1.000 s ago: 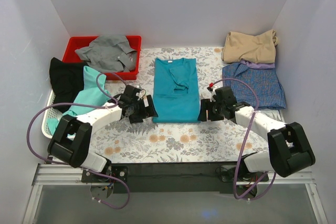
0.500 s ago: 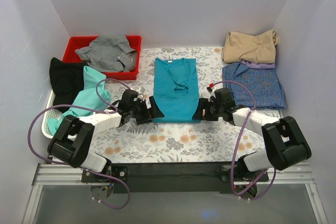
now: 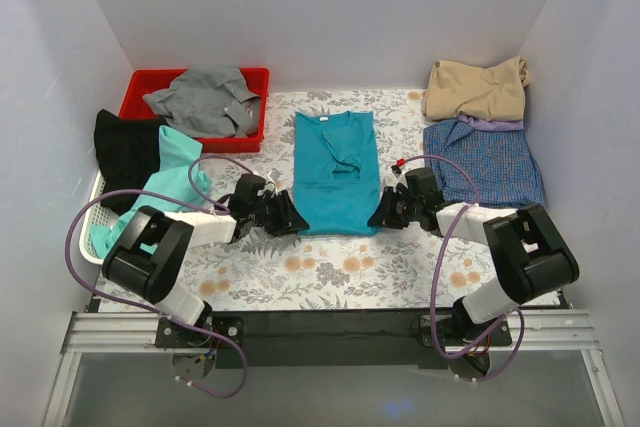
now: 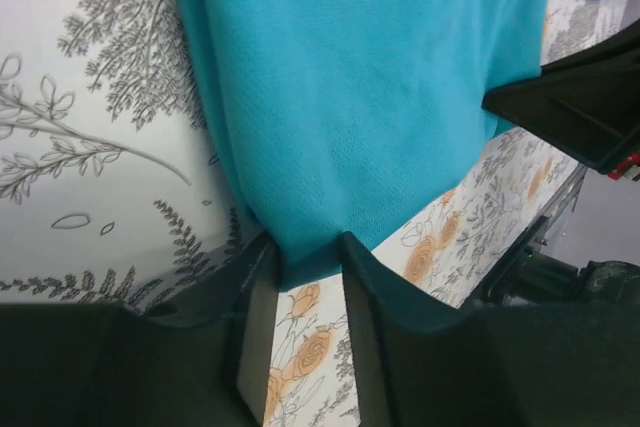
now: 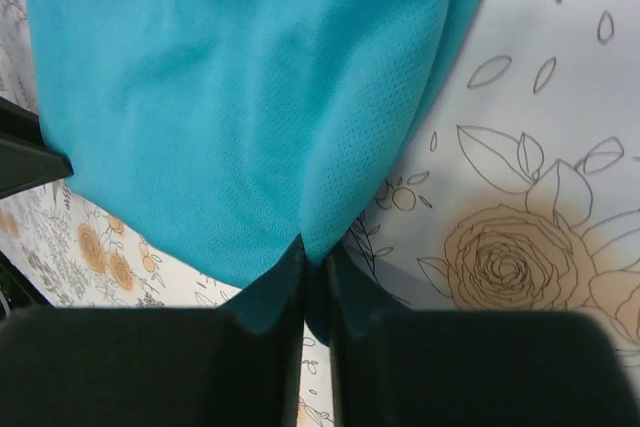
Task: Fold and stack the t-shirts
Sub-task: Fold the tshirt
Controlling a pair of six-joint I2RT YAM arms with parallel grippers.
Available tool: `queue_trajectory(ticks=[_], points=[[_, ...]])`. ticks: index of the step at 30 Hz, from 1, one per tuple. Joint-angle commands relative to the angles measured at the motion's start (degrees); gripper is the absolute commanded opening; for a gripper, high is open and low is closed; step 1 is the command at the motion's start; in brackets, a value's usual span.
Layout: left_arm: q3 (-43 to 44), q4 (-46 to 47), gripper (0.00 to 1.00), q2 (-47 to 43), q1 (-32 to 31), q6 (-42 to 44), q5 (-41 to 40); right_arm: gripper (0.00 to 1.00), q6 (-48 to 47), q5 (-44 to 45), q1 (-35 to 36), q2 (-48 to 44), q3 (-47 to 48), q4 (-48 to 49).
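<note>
The teal t-shirt (image 3: 335,172) lies flat mid-table, folded into a long strip with its collar at the far end. My left gripper (image 3: 291,219) is at its near left corner. In the left wrist view the corner of the teal t-shirt (image 4: 350,97) bunches between the narrowed fingers of the left gripper (image 4: 303,247). My right gripper (image 3: 378,215) is at the near right corner. In the right wrist view the right gripper (image 5: 313,252) is shut tight on the hem of the teal t-shirt (image 5: 230,97). Both grippers sit low on the table.
A tan shirt (image 3: 475,89) and a blue-purple checked shirt (image 3: 485,162) lie at the back right. A red bin (image 3: 140,82) at the back left holds a grey shirt (image 3: 205,97). A black shirt (image 3: 125,152) and a mint shirt (image 3: 165,187) drape over a white basket (image 3: 95,247).
Both grippers slid inward to the teal shirt's near corners and closed from wide open onto the cloth. The shirt itself has not moved.
</note>
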Motion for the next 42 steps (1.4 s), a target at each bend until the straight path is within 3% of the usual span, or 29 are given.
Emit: queue_trajectory(ticks=[1,2,4,7,12,17,26,30,33,42], points=[[-1.5,-1.5,0.26,0.5,-0.3,0.9,-0.9,0.14,0.3,-0.1,0.2,0.5,-1.9,-1.5],[-1.5,-1.6,0.20,0.7,-0.2,1.1,-0.7,0.06,0.3,-0.4,0.2,0.3,-2.1,-1.3],[-1.5,-2.0,0.10,0.5,-0.3,1.3,-0.7,0.01,0.2,-1.1,0.2,-0.7,-2.7,-0.4],[-2.0,-3.2,0.01,-1.0,-0.3,1.5,-0.8,0.01,0.2,-3.2,0.1,-2.7,-3.7,0.0],[-3.7,-9.2,0.00,-7.5,-0.3,1.7,-1.1,0.01,0.6,-6.5,0.2,-9.7,-8.2,-0.7],[-4.5,-15.4,0.00,-16.6,-2.9,-2.4,-0.3,0.01,0.4,-6.9,1.1,-17.2,-10.7,-7.4],[-7.5,-28.1,0.00,-32.8,-13.0,-10.9,-4.5,0.01,5.6,-4.5,3.6,-44.1,-14.5,-24.8],[-6.9,-35.2,0.00,-40.6,-14.6,-14.0,-6.8,0.01,7.6,-4.2,3.8,-51.6,-14.4,-30.7],[-3.0,-38.4,0.00,-41.9,-14.8,-13.6,-10.2,0.01,7.3,-4.2,3.8,-51.6,-13.0,-31.0],[12.5,-39.4,0.00,-27.8,-14.8,-6.5,-20.8,0.02,-2.7,2.7,3.8,-35.5,3.8,-29.6]])
